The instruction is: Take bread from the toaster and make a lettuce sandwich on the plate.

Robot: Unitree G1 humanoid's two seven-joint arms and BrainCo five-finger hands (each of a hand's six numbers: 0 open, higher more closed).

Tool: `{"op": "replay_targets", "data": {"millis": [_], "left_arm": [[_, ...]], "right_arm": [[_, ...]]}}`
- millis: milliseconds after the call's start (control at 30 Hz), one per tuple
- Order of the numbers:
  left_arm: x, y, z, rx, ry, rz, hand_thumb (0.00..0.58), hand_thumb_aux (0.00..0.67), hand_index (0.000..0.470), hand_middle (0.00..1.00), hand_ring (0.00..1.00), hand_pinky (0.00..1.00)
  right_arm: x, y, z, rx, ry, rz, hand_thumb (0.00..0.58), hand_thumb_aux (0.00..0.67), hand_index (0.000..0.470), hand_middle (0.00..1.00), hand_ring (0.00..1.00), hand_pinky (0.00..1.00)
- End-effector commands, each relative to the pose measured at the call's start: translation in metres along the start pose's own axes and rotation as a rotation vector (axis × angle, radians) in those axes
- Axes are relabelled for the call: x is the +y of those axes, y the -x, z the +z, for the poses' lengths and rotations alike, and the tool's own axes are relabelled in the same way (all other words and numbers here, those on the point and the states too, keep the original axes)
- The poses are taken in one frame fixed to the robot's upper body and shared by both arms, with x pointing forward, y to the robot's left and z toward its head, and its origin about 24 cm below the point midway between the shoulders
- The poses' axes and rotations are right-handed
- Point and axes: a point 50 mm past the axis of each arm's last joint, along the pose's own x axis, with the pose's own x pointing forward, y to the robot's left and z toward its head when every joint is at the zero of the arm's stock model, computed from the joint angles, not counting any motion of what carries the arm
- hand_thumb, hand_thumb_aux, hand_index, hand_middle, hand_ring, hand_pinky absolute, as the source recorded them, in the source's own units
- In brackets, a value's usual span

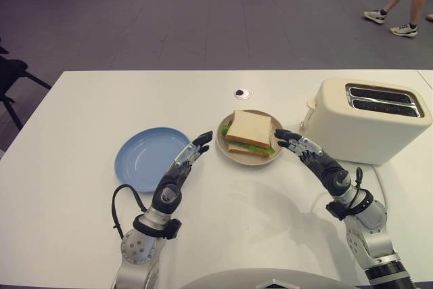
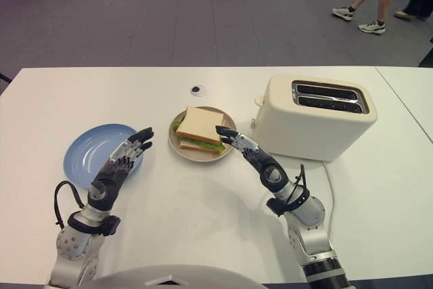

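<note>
Sandwich (image 1: 250, 141): centre of the frame, on the tan plate (image 1: 237, 159); top slice (image 1: 252, 126) sits over the lettuce (image 1: 257, 147) (it looks fully assembled).
Toaster (image 1: 365, 130): right of centre, and both slots look empty.
Right hand (image 1: 308, 151): fingers spread, holding nothing, tips high above the plate's right rim.
Left hand (image 1: 177, 174): loose and empty, lower left of centre, high above the edge of the blue plate (image 1: 139, 160).
Your move: draw both hands straight back; don't clip the rim or knock the top slice askew.
</note>
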Motion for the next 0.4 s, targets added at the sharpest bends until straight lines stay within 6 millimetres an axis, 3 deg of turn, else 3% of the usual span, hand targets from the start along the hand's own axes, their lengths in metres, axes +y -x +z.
{"op": "replay_targets", "data": {"millis": [33,400], "left_arm": [[0.000,0.001,-0.002,0.004,-0.003,-0.007,0.000,0.000,0.000,0.00,0.00,0.00],[-0.003,0.001,-0.004,-0.012,0.021,-0.042,0.000,0.000,0.000,0.00,0.00,0.00]], "right_arm": [[-0.008,0.001,-0.001,0.002,-0.033,-0.038,0.000,0.000,0.000,0.00,0.00,0.00],[-0.018,0.001,-0.003,0.000,-0.095,-0.096,0.000,0.000,0.000,0.00,0.00,0.00]]}}
